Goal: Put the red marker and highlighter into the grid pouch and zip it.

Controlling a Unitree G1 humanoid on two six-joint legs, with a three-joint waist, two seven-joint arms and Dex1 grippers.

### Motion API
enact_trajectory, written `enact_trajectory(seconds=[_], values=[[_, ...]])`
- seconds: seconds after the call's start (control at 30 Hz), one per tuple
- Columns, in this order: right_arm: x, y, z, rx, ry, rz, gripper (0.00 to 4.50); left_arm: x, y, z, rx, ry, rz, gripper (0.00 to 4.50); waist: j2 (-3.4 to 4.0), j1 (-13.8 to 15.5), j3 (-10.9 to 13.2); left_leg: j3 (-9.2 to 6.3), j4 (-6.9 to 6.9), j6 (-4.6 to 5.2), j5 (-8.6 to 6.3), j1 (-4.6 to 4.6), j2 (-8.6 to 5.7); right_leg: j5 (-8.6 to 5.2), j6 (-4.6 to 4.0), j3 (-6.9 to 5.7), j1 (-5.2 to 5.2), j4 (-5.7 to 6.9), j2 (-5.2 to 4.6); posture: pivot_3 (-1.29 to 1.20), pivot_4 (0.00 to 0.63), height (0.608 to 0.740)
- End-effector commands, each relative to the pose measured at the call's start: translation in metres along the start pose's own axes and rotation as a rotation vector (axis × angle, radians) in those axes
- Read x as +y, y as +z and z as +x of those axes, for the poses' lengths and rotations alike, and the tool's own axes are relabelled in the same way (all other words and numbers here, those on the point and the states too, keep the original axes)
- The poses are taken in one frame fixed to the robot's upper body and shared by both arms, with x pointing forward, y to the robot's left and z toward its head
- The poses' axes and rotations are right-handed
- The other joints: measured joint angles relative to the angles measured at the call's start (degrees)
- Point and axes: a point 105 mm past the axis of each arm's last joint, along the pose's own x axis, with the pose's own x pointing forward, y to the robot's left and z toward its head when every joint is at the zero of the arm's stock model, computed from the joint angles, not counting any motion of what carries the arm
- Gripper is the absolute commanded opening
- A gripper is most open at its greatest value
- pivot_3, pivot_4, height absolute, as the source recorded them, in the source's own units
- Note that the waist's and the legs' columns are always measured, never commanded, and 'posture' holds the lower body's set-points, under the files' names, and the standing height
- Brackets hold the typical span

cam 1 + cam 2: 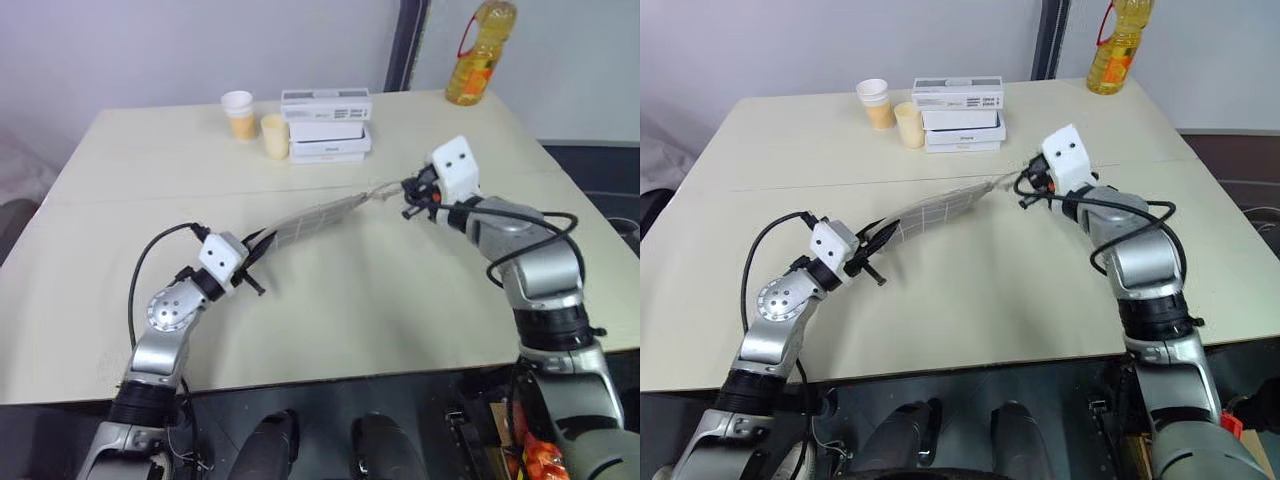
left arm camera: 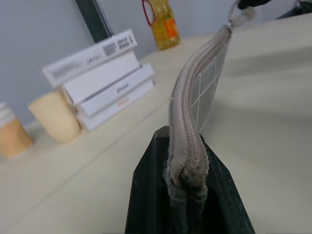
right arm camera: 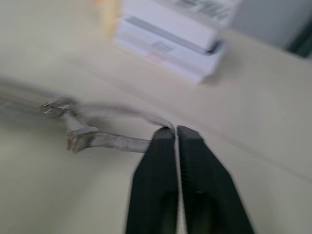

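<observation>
My right gripper (image 1: 1024,189) pinches the pull tab (image 3: 105,140); my left gripper (image 1: 250,268) clamps the far end of the pouch (image 1: 315,218), strung taut between them above the table (image 1: 330,300). Overpulling could slip the thin tab free.

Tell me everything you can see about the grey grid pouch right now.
The grey fabric grid pouch with white grid lines is long, flat and soft. It hangs stretched in the air above the beige table, sagging slightly, held at both ends. The left gripper is shut on one end, fabric bunched between its black fingers. The right gripper pinches the pale pull tab at the other end. The zipper along its upper edge looks closed. What is inside cannot be seen.
</observation>
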Motion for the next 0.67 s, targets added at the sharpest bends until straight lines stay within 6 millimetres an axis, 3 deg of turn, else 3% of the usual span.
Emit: enact_trajectory(seconds=[0.03,0.2,0.23,0.47,0.67], values=[[0.023,0.001,-0.018,-0.024,0.156,-0.021,2.09,0.001,-0.002,-0.011,0.025,-0.007,-0.08,1.62,0.0,-0.03,0.0,0.0,0.01,0.02,-0.01,0.0,0.0,0.0,0.0,0.0,0.0,-0.01,0.0,0.0,0.15,0.74],[0.02,-0.028,-0.039,0.024,0.159,-0.025,4.49,0.008,-0.027,-0.038,0.156,0.071,-0.152,4.07,-0.01,0.17,0.0,-0.01,0.03,0.02,-0.01,0.0,0.0,0.0,0.0,-0.02,0.02,-0.01,-0.02,0.0,0.15,0.74],[0.018,-0.031,-0.041,0.026,0.154,-0.025,4.5,0.01,-0.031,-0.043,0.179,0.093,-0.162,4.47,-0.01,0.13,0.0,-0.01,0.03,0.02,-0.01,0.01,0.0,-0.01,-0.01,-0.02,0.03,-0.01,-0.02,0.0,0.15,0.74],[-0.002,-0.043,-0.05,-0.086,0.034,0.064,4.5,0.032,-0.067,-0.088,0.382,0.34,-0.27,4.47,-0.03,0.24,-0.01,-0.01,0.02,0.02,-0.02,0.02,0.02,-0.01,0.0,-0.02,0.04,-0.01,-0.02,0.0,0.15,0.74],[0.001,-0.055,-0.044,-0.117,0.036,0.133,4.5,0.035,-0.064,-0.098,0.38,0.368,-0.245,4.47,-0.02,0.15,-0.01,0.0,0.02,0.02,-0.02,0.08,0.02,-0.02,-0.02,-0.01,0.09,-0.01,-0.02,0.0,0.15,0.74]])
